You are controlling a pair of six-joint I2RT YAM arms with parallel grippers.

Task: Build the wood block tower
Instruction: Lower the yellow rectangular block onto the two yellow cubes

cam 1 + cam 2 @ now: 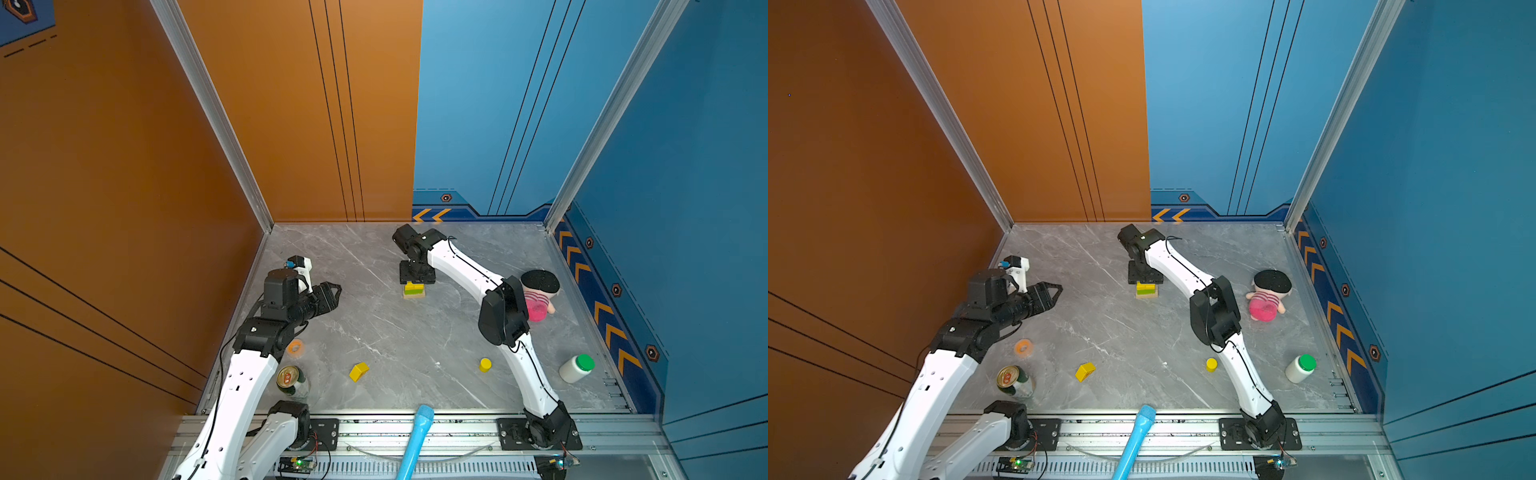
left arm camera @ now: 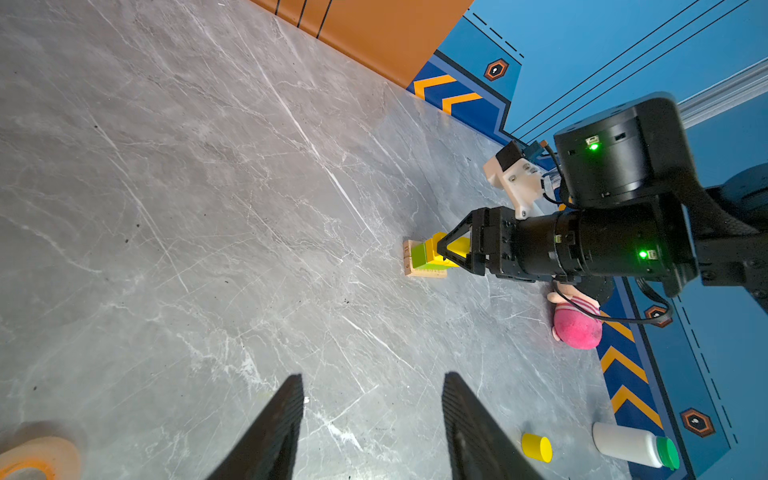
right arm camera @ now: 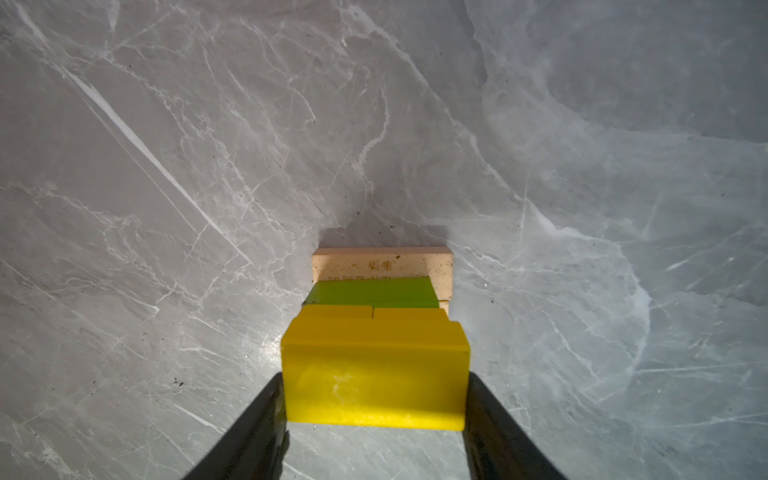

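Standing at mid-frame in both top views, the tower (image 1: 413,289) comprises tan planks (image 3: 382,262), a green bar (image 3: 374,293), two yellow cubes (image 3: 338,312) and a yellow bar (image 3: 374,353) uppermost. The right gripper (image 3: 376,386) points down over it, jaws opening at both ends of the yellow bar. The left gripper (image 2: 374,376), left of centre, is spread apart and holds nothing. Loose on the table (image 1: 415,345): a yellow roof-shaped block (image 1: 359,371) lower centre, a yellow cylinder (image 1: 485,364) lower right.
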